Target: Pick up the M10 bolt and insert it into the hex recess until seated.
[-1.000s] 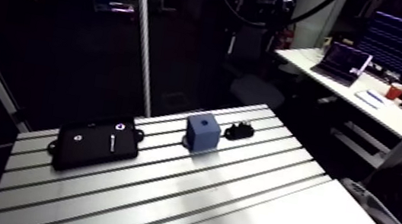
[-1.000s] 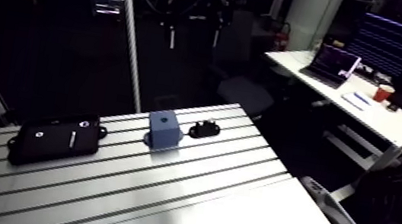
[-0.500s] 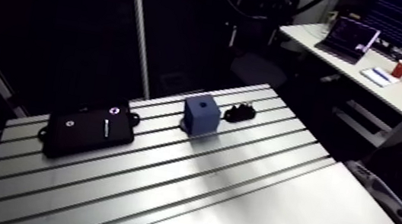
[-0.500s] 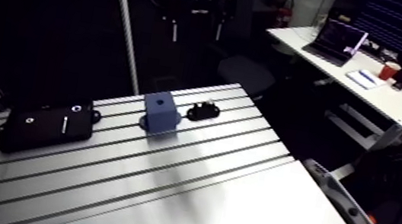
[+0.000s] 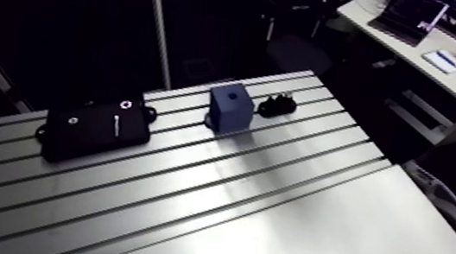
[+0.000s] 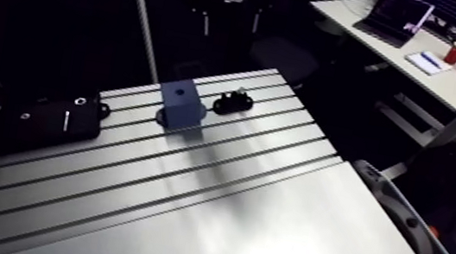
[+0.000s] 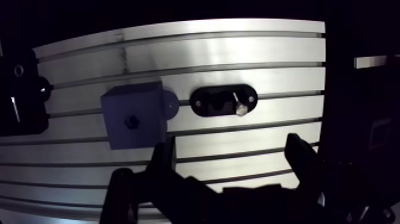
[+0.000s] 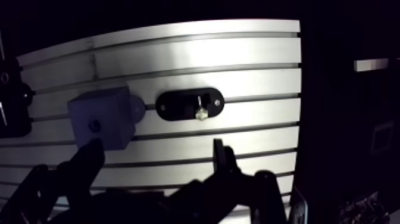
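In the wrist view the M10 bolt [image 7: 238, 103] lies silver in a black oval holder [image 7: 208, 101] on the slotted table. Beside the holder stands a blue block [image 7: 134, 116] with a small hex recess [image 7: 131, 122] in its top face. My gripper [image 7: 231, 149] hovers high over the table with its two dark fingers [image 7: 163, 152] spread wide and nothing between them. Holder and bolt sit just ahead of the gap between them. The arm view shows the block [image 5: 230, 107] and holder [image 5: 278, 105] at the table's far side, without the gripper.
A flat black plate [image 5: 96, 127] with small bright fittings lies on the table left of the block. The table's far edge [image 5: 229, 85] runs just behind the block and holder. A grey padded rail [image 5: 455, 208] stands past the table's right side.
The whole arm view has shifted, so the camera has moved with the arm. The block, holder and black plate keep their places on the table.
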`<state>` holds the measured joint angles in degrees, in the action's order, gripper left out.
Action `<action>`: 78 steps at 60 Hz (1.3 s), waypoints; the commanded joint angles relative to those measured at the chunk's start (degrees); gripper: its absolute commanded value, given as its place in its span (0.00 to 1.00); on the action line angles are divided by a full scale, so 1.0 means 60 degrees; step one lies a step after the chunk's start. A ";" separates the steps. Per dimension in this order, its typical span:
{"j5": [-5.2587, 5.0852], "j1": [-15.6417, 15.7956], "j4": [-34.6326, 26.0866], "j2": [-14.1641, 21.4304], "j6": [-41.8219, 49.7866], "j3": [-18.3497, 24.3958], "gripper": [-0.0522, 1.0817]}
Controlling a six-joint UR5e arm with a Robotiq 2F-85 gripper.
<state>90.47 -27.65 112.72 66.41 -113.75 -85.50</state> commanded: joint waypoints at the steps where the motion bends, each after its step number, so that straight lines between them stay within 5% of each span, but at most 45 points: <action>1: 0.0017 -0.0080 0.0279 -0.0481 0.0025 0.0034 0.05; 57: 0.0060 -0.0285 0.0704 -0.1307 0.0025 0.0125 0.23; 65: 0.0303 -0.0285 0.0719 -0.1321 0.0039 0.0078 0.25; 78: 0.0324 -0.0285 0.0734 -0.1360 0.0039 -0.0007 0.28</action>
<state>92.01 -29.36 117.02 58.52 -113.54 -85.12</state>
